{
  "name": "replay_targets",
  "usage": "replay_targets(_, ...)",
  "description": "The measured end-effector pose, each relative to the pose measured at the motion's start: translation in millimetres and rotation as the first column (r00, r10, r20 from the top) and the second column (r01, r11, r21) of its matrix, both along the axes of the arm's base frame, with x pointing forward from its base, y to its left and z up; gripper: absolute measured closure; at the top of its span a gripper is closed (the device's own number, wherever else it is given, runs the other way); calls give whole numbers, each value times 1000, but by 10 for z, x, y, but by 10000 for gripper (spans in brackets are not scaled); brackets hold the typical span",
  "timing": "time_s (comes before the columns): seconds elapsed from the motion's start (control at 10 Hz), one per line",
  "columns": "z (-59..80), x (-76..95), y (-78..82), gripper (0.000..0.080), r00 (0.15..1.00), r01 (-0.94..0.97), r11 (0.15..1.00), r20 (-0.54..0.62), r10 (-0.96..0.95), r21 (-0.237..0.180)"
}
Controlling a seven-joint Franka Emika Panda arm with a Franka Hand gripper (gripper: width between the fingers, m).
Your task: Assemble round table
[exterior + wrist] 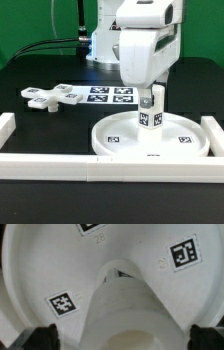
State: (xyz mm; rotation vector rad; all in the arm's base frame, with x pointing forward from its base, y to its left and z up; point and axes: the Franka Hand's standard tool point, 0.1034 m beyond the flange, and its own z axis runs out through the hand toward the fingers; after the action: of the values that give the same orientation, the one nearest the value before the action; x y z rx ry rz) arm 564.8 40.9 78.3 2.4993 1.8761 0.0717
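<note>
The wide rimmed disc (120, 143) lies on the table in the corner of the rails, with tags on its face. The short cylinder post (151, 117) stands upright over the disc's central hub. My gripper (152, 101) is open around the post's upper part, with a finger on each side. In the wrist view the post (124, 308) fills the middle between my dark fingertips (40, 338), with the disc (50, 263) behind it. The post hides the hub. The cross-shaped flat piece (54, 96) lies apart at the exterior view's left.
The marker board (112, 95) lies flat behind the disc. Long white border rails run along the front (90, 166), the exterior view's left (7, 128) and the exterior view's right (212, 132). Cables and the arm's base stand at the back.
</note>
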Motion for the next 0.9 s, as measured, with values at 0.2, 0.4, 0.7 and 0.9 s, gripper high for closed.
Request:
replay_targets(0.2,-3,-1,-24,275,998,-56,998,1,56,-4)
replay_targets(0.4,-6,-8,-30,395,999,-55,999,-2,55,-4)
replay_targets(0.7,-7,-10,-30,393,1000,-24,1000,-2,24,-2)
replay_targets(0.9,-7,-11,-22,393,999,50,999,-4,-50,3)
